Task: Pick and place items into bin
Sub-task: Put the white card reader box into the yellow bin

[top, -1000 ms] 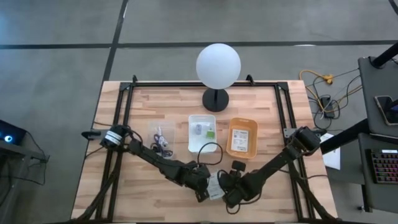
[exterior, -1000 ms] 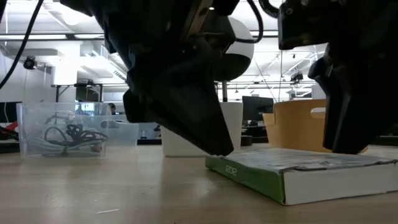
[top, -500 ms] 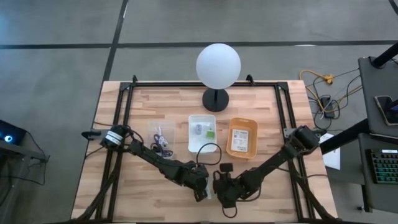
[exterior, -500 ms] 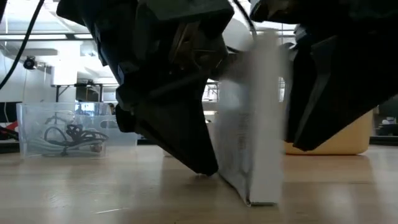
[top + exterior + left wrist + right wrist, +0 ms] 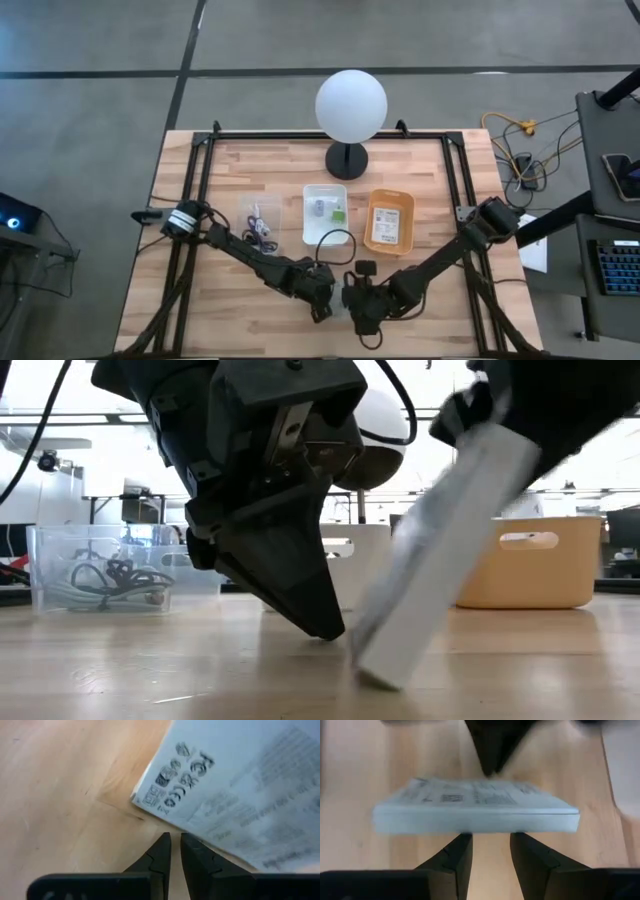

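A flat white printed packet (image 5: 440,550) stands tilted on the table near its near edge, between my two grippers. Its lower edge (image 5: 375,672) rests on the wood. My left gripper (image 5: 325,628) is shut and points down at the table just beside that lower edge; its wrist view shows the packet's printed face (image 5: 240,780) right ahead of the fingers. My right gripper (image 5: 490,842) is closed on the packet's upper part. In the high view the two grippers (image 5: 322,298) (image 5: 358,300) nearly meet and hide most of the packet. My left gripper's shut fingers (image 5: 162,852) stand at the packet's lower edge; I cannot tell whether they touch it. My right gripper's fingertips (image 5: 460,845) are closed on the packet, pinching it. The packet leans over toward this gripper with its lower edge on the table.
Toward the far side stand three bins: a clear one with cables (image 5: 260,215), a white one (image 5: 325,210) holding small items, and an orange one (image 5: 390,222) holding a printed packet. A white globe lamp (image 5: 350,105) stands behind them. Bare wood lies to the left and right of the grippers.
The packet lay flat on the table a second ago. It was tipped up onto its edge, stood nearly upright half a second ago, and now leans over toward the right gripper. The right gripper moved toward the table's left, closer to the left gripper.
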`<control>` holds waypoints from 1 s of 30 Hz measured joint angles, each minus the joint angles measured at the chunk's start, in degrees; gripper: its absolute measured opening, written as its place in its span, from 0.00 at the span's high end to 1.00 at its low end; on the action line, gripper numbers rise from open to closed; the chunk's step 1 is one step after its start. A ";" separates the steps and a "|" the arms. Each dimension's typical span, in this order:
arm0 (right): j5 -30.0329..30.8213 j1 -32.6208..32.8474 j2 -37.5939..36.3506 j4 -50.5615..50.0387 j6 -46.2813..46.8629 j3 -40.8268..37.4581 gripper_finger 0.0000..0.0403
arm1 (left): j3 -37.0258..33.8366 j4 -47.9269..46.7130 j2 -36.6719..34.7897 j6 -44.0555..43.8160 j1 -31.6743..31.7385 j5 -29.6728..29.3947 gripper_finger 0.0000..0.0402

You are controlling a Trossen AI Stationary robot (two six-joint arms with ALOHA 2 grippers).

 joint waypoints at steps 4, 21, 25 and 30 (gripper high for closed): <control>-0.07 -0.30 0.45 0.55 -1.61 0.00 0.71 | -0.34 0.27 -0.04 0.02 0.08 -0.22 0.93; 4.35 -1.73 0.52 3.50 -4.17 1.38 0.71 | -0.41 4.80 -0.11 0.48 0.11 -1.20 0.93; 4.33 -1.68 0.52 1.59 -5.24 2.08 0.71 | -0.46 4.80 -0.14 0.50 0.11 -1.20 0.93; 4.35 -1.66 0.52 0.48 -9.70 2.18 0.71 | -0.56 4.81 -0.33 0.50 0.07 -1.18 0.93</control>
